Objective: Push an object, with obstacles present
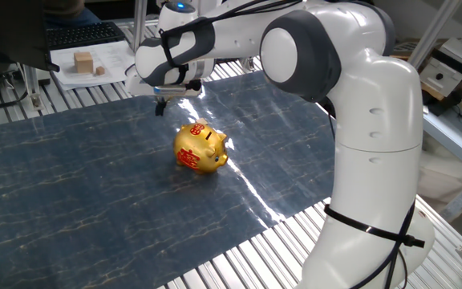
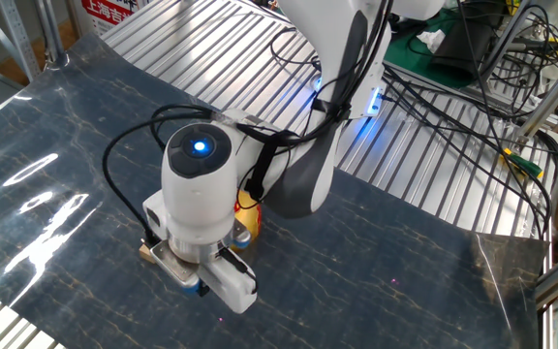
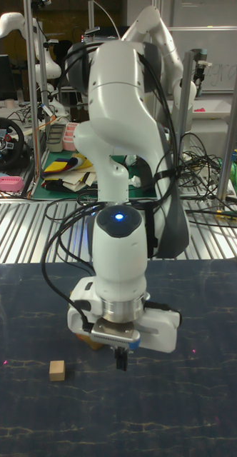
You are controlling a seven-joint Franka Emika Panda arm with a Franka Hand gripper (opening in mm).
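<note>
The object, a tiny tan cube [image 3: 56, 370], lies on the blue mat to the right of my gripper [image 3: 120, 359], a short gap apart. In the other fixed view the cube [image 2: 148, 251] peeks out beside the hand. The hand hides it in one fixed view. My gripper [image 1: 160, 107] points down over the mat, its dark fingers together and holding nothing. The obstacle, a gold piggy bank [image 1: 200, 148] with red markings, stands mid-mat, close to the gripper. Only a yellow sliver of the piggy bank [image 2: 248, 219] shows behind the hand.
Larger pale wooden blocks [image 1: 83, 62] sit on white paper beyond the mat's far edge, beside a keyboard [image 1: 83, 34]. The blue marbled mat [image 1: 70, 193] lies on a ribbed metal table [image 2: 424, 165]. Cables [image 2: 473, 87] trail along its back.
</note>
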